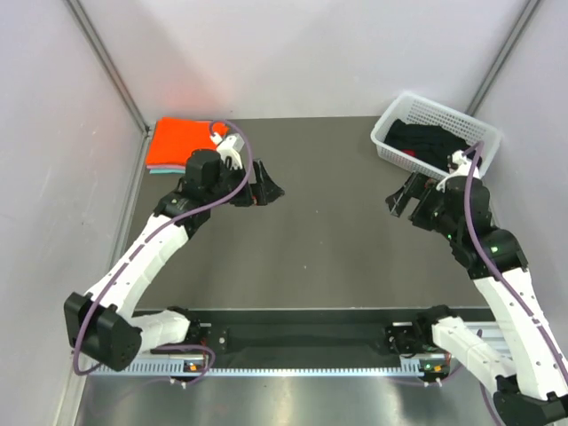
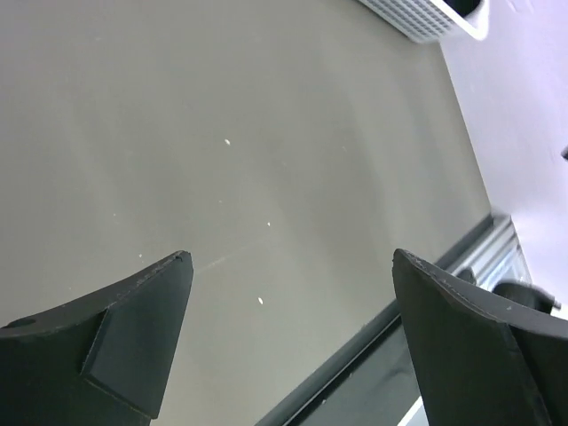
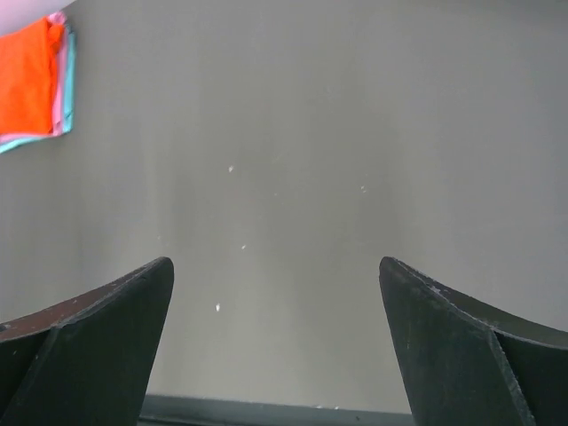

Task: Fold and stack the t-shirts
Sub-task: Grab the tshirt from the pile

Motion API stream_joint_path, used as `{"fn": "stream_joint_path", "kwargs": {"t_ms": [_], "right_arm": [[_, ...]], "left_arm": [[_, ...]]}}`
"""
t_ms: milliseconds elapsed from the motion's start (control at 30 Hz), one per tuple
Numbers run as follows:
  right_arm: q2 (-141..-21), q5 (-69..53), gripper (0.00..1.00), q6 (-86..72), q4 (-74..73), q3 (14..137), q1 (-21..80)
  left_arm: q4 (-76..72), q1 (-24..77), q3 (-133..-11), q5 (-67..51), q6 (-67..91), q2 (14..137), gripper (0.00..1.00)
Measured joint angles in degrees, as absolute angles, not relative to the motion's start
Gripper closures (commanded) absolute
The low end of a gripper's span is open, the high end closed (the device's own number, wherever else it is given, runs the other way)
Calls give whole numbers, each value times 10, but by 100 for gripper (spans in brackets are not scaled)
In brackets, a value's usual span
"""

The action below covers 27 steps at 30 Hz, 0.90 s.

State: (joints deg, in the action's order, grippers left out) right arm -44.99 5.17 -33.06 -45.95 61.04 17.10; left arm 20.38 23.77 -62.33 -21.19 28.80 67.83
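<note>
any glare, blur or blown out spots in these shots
Top external: sharp and evenly lit; the orange t-shirt casts a faint red glow on the wall behind it, and the black t-shirt in the basket is a featureless dark mass. Left wrist: the basket's corner looks washed out. Right wrist: the right pincer is a dark, soft-edged silhouette.

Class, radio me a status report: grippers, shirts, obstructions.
Left gripper open, empty. Right gripper open, empty. Orange tee folded, far-left corner; black tee in basket. Nothing blocking.
</note>
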Motion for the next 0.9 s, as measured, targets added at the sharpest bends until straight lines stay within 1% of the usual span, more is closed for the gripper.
{"fn": "stream_joint_path", "kwargs": {"t_ms": [33,67,167,233,300,367,433,533,633,733,800,900], "right_arm": [[-454,59,0,-331,-456,610,171],[-457,67,0,-332,-454,611,171],[-482,112,1,-343,-449,612,171],[-512,147,0,-357,-442,618,171],[-551,171,0,-366,-417,628,170],[-604,185,1,-355,-387,646,164],[-673,199,0,-329,-371,691,151],[-790,218,2,-288,-346,797,103],[-881,221,3,-256,-316,874,34],[-957,212,7,-234,-299,916,-27],[-1016,195,9,-224,-296,946,-62],[-1097,162,12,-215,-285,976,-98]], "left_arm": [[202,234,-626,-211,294,688,1],[199,229,-628,-211,301,699,4],[184,217,-630,-225,315,726,9],[179,215,-630,-218,312,739,5],[183,215,-632,-198,303,750,4],[192,215,-639,-182,292,764,4],[205,215,-649,-175,283,775,4],[213,213,-651,-186,280,781,6],[211,214,-651,-209,280,782,7],[210,214,-647,-227,282,782,8],[209,214,-646,-242,284,788,12],[208,214,-646,-265,286,805,15]]}}
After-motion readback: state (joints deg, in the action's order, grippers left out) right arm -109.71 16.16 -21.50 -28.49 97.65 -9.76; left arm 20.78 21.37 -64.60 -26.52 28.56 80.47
